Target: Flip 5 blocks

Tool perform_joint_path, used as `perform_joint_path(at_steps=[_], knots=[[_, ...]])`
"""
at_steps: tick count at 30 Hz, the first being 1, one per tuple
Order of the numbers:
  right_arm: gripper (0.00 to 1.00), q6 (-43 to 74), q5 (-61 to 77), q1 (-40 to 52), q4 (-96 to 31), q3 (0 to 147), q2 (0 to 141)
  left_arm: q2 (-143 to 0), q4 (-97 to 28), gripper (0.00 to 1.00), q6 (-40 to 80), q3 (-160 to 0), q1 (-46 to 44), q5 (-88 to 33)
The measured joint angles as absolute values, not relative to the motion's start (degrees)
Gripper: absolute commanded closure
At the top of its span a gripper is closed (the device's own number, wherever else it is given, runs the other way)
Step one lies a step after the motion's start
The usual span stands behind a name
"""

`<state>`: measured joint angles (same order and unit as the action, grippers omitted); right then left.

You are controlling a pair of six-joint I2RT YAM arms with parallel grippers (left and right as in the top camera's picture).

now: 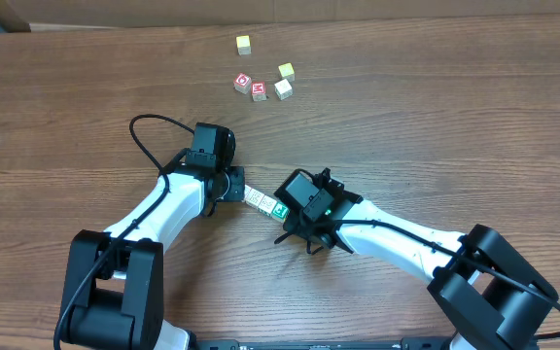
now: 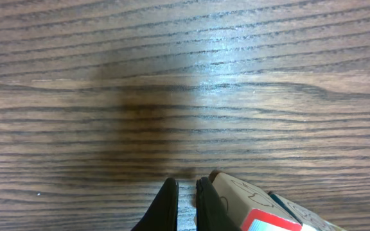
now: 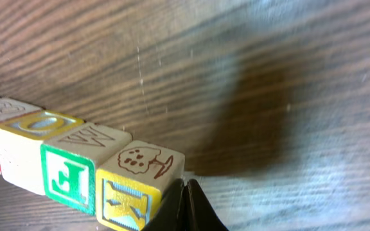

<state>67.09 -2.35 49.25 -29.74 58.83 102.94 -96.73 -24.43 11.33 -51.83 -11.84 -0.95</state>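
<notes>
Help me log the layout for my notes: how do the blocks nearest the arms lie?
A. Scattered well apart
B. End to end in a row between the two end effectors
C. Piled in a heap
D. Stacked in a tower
B: the overhead view shows the row of blocks lying end to end, with the shut left end effector at one end and the shut right end effector at the other.
</notes>
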Motion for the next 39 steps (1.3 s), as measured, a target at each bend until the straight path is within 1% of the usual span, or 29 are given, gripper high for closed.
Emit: perform_joint_path(at_steps=[6, 12, 18, 28, 34, 39], knots=[[0.96, 71.4, -2.3, 50.0, -29.7, 58.8, 102.9, -96.7, -23.9, 0.94, 11.3, -51.8, -11.8, -1.0], [0.96, 73.3, -2.3, 50.0, -29.7, 58.8, 102.9, -96.8, -23.5, 0.94, 11.3, -51.8, -11.8, -1.0], [0.96, 73.8, -2.2, 50.0, -29.6, 58.7, 102.9, -97.7, -22.9, 0.89, 10.7, -51.9, -11.8, -0.8], [0.96, 73.9, -2.3, 50.0, -29.1, 58.7, 103.0, -97.7, -23.1, 0.90, 10.3, -51.9, -10.3, -2.2], [0.96, 74.0, -2.3, 50.1, -28.8, 58.7, 103.1, -97.8, -23.0, 0.94, 10.3, -51.9, -10.0, -2.9], [0.96, 75.1, -2.4, 51.0, -28.8, 58.7, 103.1, -97.8, -22.5, 0.94, 10.3, -51.9, -10.0, -3.0]])
